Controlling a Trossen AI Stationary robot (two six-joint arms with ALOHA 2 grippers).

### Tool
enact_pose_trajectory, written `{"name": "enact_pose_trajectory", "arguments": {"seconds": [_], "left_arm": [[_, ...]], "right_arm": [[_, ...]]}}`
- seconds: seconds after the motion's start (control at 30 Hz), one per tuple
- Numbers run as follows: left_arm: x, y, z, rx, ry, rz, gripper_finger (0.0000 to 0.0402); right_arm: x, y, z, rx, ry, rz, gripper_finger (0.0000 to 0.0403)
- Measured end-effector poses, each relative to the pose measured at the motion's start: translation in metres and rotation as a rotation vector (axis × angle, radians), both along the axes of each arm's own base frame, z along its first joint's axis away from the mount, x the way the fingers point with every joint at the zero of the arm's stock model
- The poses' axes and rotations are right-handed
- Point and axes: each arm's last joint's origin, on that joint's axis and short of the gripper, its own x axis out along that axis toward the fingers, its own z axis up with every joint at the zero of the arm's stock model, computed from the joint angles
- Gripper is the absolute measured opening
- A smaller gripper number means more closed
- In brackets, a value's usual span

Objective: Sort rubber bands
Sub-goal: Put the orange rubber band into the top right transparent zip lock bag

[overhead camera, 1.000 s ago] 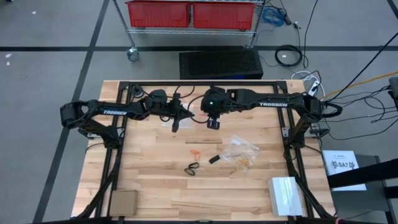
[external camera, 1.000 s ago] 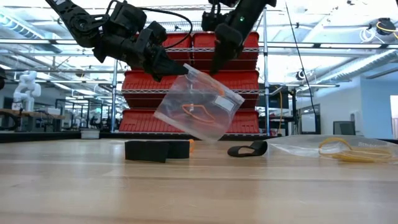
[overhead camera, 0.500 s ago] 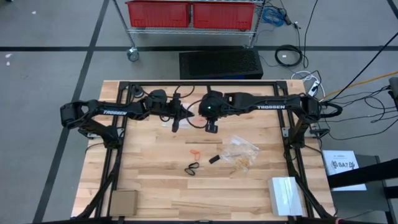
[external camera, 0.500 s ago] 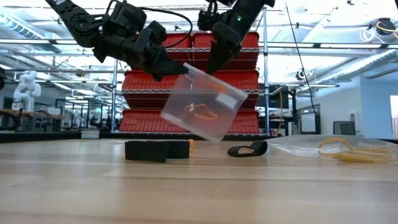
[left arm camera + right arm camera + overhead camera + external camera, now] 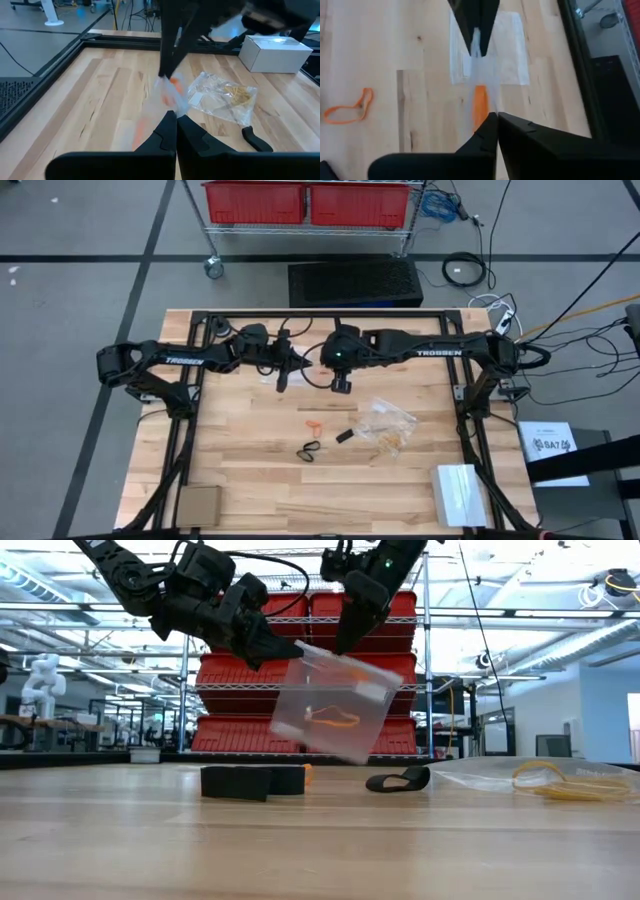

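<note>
A clear plastic bag (image 5: 335, 705) hangs in the air above the table's far middle, with an orange-red rubber band (image 5: 335, 721) lying inside it. My left gripper (image 5: 290, 648) is shut on its upper left corner and my right gripper (image 5: 345, 645) is shut on its top edge. In the high view they meet at the table's far middle, left gripper (image 5: 303, 366) and right gripper (image 5: 343, 387). On the table lie a loose orange-red band (image 5: 312, 423), black bands (image 5: 308, 449) and a second clear bag with tan bands (image 5: 388, 425). My left gripper pinches the bag's upper corner (image 5: 300, 648) between its two shut fingers, slanting down from the table's left side. The bag is lifted clear and hangs below the fingers. My right gripper pinches the bag's top edge (image 5: 352, 658) a short way along from the left gripper, pointing down from above. In its wrist view the bag (image 5: 480, 107) runs edge-on away from the fingers toward the left gripper. One layer or both, I cannot tell.
A white box (image 5: 460, 492) sits at the near right corner and a cardboard square (image 5: 198, 503) at the near left. A small black piece (image 5: 344, 435) lies beside the tan-band bag. Black blocks (image 5: 252, 781) stand in the low view. Bare wood lies left of the bands.
The bag has turned in the hold: its top edge now slants less, and its lower end has swung toward the table's right. The orange-red band inside has slid along with it. My right gripper has shifted slightly and closed; my left gripper has stayed shut.
</note>
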Motion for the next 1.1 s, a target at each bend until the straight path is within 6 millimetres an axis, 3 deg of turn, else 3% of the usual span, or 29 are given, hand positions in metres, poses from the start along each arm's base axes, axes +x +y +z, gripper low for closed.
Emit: {"name": "enact_pose_trajectory", "arguments": {"seconds": [0.23,0.5,0.57,0.73,1.1], "left_arm": [[0.000,0.000,-0.001,-0.006,0.014,0.000,0.0000],[0.000,0.000,-0.001,-0.004,0.007,0.000,0.0000],[0.000,0.000,-0.001,-0.004,0.008,0.000,0.0000],[0.000,0.000,-0.001,-0.003,0.007,0.000,0.0000],[0.000,0.000,0.000,-0.002,0.003,-0.001,0.0000]], "right_arm": [[-0.006,-0.001,0.008,-0.008,-0.024,-0.046,0.0007],[-0.007,-0.001,0.007,0.060,-0.018,-0.045,0.0075],[-0.007,0.001,0.006,0.070,-0.017,-0.034,0.0069],[-0.004,0.002,0.004,0.050,-0.011,-0.007,0.0008],[0.013,-0.004,-0.021,0.094,0.021,0.048,0.0001]]}}
